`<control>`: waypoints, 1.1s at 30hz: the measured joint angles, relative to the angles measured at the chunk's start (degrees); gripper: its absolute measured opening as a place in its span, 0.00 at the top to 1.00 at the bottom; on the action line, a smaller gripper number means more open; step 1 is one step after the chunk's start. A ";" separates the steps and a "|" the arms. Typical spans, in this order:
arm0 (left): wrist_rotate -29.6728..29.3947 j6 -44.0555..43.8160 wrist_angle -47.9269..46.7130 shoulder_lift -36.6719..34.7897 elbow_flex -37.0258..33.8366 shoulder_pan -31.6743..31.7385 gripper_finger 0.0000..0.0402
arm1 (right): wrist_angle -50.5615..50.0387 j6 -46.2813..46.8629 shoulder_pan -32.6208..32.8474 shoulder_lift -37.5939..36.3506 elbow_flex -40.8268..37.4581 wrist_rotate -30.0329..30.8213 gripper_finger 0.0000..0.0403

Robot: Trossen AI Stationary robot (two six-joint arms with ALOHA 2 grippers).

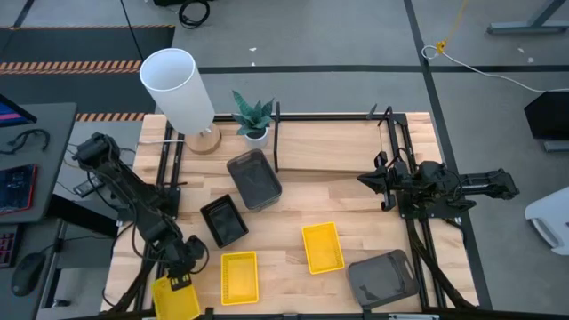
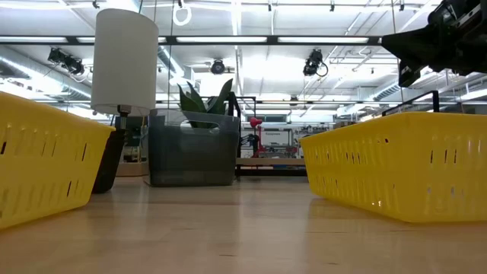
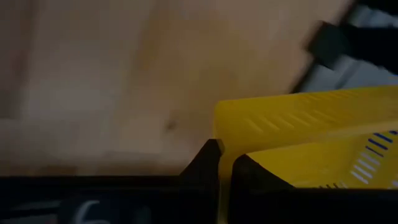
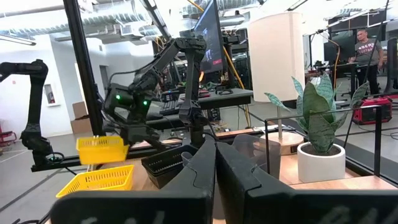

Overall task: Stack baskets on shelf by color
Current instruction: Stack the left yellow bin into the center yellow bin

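The left pincer [image 1: 180,283] is pinching the rim of a slotted yellow plastic basket [image 1: 175,298] at the near left corner of the pale wooden surface [image 1: 356,209]. Two more yellow baskets [image 1: 238,276] are lying nearby, with black [image 1: 224,221] and smoky grey ones [image 1: 254,179] farther. The right pincer [image 1: 366,180] is hovering shut, empty, by the shelf [image 1: 329,147]. I cannot read any writing.

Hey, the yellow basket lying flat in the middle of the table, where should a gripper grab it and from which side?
Probably by a rim. The yellow basket lies flat and open side up, so its thin walls stand free. Come straight down from above and close the fingers over one short-end wall, one finger inside and one outside. The end toward the shelf has bare table beside it.
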 joint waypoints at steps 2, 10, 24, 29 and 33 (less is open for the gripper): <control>0.86 2.73 0.06 -0.39 1.90 0.83 0.98 | 0.00 0.00 0.02 0.02 0.00 -0.02 0.95; -1.13 6.89 0.05 -0.73 9.39 7.23 0.98 | 0.00 0.00 0.02 0.01 0.00 -0.02 0.95; -23.48 28.06 -18.28 5.03 29.09 16.53 0.98 | 0.00 -0.01 0.01 0.02 0.00 -0.01 0.95; -23.99 34.48 -18.87 11.71 32.95 18.34 0.98 | 0.00 -0.01 0.01 0.01 0.00 0.00 0.95; -23.91 37.46 -18.91 16.41 34.40 18.34 0.98 | 0.00 0.01 0.00 0.02 0.00 0.00 0.95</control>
